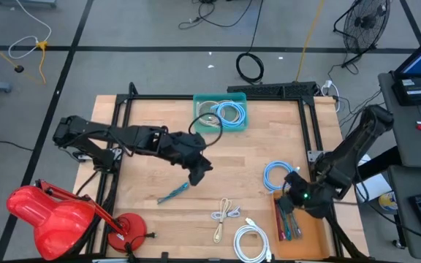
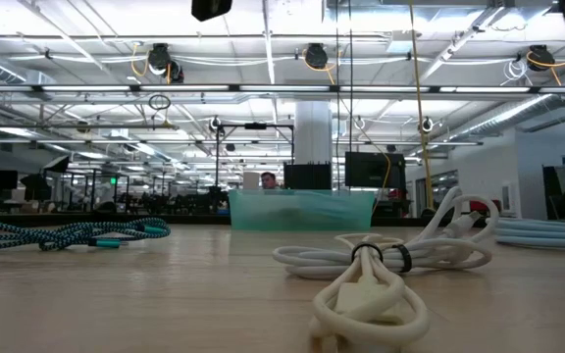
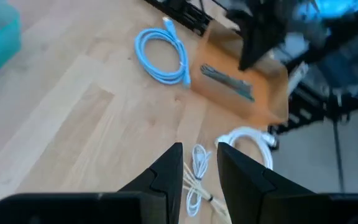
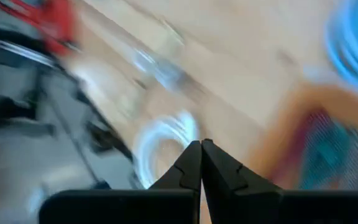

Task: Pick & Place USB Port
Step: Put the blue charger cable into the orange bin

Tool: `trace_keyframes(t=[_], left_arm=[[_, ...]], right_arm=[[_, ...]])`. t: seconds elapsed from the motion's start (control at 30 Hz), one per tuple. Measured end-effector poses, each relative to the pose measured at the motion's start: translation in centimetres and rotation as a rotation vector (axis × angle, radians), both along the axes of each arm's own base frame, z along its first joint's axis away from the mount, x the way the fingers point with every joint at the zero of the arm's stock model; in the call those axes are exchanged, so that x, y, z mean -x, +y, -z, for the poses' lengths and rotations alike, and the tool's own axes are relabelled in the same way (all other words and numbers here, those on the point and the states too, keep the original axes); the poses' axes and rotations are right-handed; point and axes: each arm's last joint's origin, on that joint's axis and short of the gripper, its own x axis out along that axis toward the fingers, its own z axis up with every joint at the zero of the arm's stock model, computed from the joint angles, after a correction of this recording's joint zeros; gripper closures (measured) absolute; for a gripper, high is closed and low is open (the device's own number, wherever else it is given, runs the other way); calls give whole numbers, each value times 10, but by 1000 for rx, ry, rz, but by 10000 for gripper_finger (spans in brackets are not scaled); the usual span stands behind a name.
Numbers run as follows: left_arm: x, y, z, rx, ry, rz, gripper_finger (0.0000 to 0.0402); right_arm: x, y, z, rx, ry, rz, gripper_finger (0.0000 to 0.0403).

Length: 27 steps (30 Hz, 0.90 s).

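Dark fingers of the left gripper [image 3: 199, 163] stand slightly parted, a narrow gap between the tips, holding nothing. It hangs over the middle of the wooden table [image 1: 145, 175]; its arm reaches in from the table's left edge, stretched nearly level, wrist bent downward.

Right gripper [image 4: 201, 155]: fingers pressed together at the tips, nothing between them. Its arm comes down from the table's far right corner, folded at the elbow, with the wrist over the brown tray [image 1: 309, 237] at the near right corner. The wrist picture is smeared but shows the white and blue coils, the red lamp and the brown tray with red and teal pieces.

Items on the table:
- Teal braided cable [image 1: 172, 193], just below the left gripper in the high view; long axis slanted, lower end toward the near left.
- Cream cable [image 1: 224, 218], loosely bundled, near the front edge, long axis running toward the front edge.
- White coiled cable [image 1: 250, 241], beside the cream one, partly cut off at the front edge.
- Light blue coiled cable [image 1: 276, 175], right of centre, near the tray.
- Green bin [image 1: 199, 104] at the far edge, holding a blue coil [image 1: 231, 115] and a paler coil that is hard to make out.
- Tray contents: thin red, teal and dark pieces, too small to name.

Red lamp [image 1: 50, 212] stands at the near left corner.
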Motion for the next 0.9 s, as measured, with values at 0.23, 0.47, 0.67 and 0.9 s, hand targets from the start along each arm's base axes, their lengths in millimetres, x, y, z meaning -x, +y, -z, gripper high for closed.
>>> trace_keyframes(t=[0.23, 0.47, 0.67, 0.9], left_arm=[[9, -13, 16, -70, 167, 74, 300], [24, -26, 45, -90, 416, 64, 300], [36, -34, 79, -83, 527, 36, 300], [60, -41, 130, -28, 731, 16, 295]], right_arm=[[-16, -18, -29, 163, -342, 62, 403], [-36, -32, -51, 271, -534, 62, 403], [-46, -40, -64, 340, -646, 70, 403], [-51, -45, -71, 359, -710, 71, 396]])
